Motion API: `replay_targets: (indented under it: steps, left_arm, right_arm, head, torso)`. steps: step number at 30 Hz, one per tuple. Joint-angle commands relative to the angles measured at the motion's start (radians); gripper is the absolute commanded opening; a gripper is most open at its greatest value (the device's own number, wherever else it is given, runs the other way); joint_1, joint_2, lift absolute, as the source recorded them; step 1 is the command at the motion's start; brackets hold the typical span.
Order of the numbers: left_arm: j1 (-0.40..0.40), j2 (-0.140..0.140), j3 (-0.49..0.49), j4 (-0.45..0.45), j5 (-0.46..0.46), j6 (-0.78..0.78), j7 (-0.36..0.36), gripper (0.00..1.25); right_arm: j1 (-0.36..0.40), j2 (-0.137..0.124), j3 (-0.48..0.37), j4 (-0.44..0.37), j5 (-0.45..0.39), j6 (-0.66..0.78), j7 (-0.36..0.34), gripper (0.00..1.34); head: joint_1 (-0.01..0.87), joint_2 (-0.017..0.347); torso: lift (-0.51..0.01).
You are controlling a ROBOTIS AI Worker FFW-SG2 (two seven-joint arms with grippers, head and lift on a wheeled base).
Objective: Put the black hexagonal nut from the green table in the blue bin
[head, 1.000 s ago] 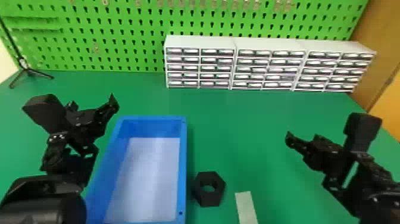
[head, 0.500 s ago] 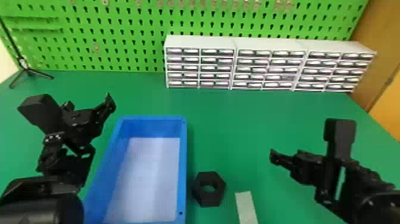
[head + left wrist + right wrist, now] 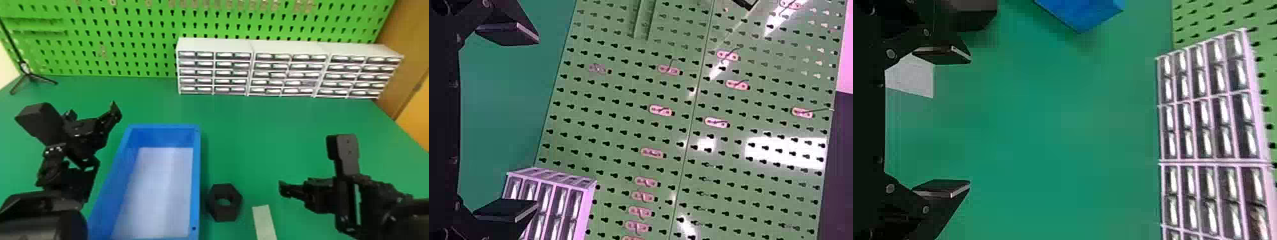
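Observation:
My right gripper [image 3: 285, 189] is over the table to the right of the black hexagonal nut [image 3: 224, 202], apart from it. The nut lies flat on the green table [image 3: 255, 143], close beside the right wall of the blue bin [image 3: 196, 178]. In the right wrist view my right gripper [image 3: 970, 122] is open with nothing between its fingers; the nut [image 3: 972, 15] and a corner of the bin [image 3: 1080, 12] show there. My left gripper [image 3: 115, 111] hangs idle by the bin's far left corner; seen from its wrist, the left gripper [image 3: 536, 122] is open and holds nothing.
A pale strip [image 3: 264, 221] lies on the table just right of the nut. White drawer cabinets [image 3: 214, 44] line the back, before a green pegboard [image 3: 127, 35]. A small black tripod [image 3: 28, 75] stands at the back left.
My right gripper has moved left across the table, closer to the nut, and its arm has turned somewhat. My left gripper has shifted slightly left. The nut and bin have stayed put.

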State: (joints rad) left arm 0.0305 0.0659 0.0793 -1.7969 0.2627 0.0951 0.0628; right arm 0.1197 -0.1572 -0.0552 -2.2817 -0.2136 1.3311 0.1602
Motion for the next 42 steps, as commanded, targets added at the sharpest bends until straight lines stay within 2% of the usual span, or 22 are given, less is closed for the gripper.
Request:
replay_targets:
  steps: [1,7,12,19,24,27,42]
  left_arm:
    - [0.000,0.000,0.002,-0.002,0.000,0.000,0.000,1.12]
    - [0.003,0.000,0.002,-0.002,0.000,0.000,0.000,1.12]
    - [0.002,0.000,0.002,-0.002,0.000,0.000,0.000,1.12]
    - [0.005,0.000,0.002,-0.002,-0.002,0.000,0.000,1.12]
    - [0.005,0.000,0.000,-0.002,-0.002,0.000,0.000,1.12]
    - [0.006,0.000,-0.001,-0.002,-0.002,0.000,0.002,1.12]
    - [0.005,0.000,-0.006,-0.002,-0.003,0.000,0.008,1.12]
  right_arm:
    - [-0.020,-0.027,0.012,-0.016,-0.006,0.091,-0.001,0.95]
    - [-0.048,-0.051,0.038,-0.021,-0.013,0.165,-0.001,0.95]
    - [-0.077,-0.108,0.080,-0.021,-0.066,0.198,-0.001,0.95]
    - [-0.109,-0.156,0.107,-0.013,-0.125,0.214,0.001,0.96]
    - [-0.149,-0.203,0.140,-0.006,-0.184,0.237,0.001,0.96]
    - [-0.160,-0.216,0.149,-0.001,-0.202,0.238,0.001,0.96]
    - [-0.169,-0.235,0.163,0.019,-0.244,0.229,0.001,0.96]
  head:
    - [0.692,0.008]
    - [0.692,0.008]
    - [0.692,0.008]
    - [0.692,0.008]
    - [0.692,0.008]
    - [0.692,0.008]
    - [0.692,0.008]
  torso:
    - [-0.097]
    - [-0.097]
    - [-0.097]
    - [-0.097]
    - [-0.097]
    - [-0.097]
    - [-0.097]
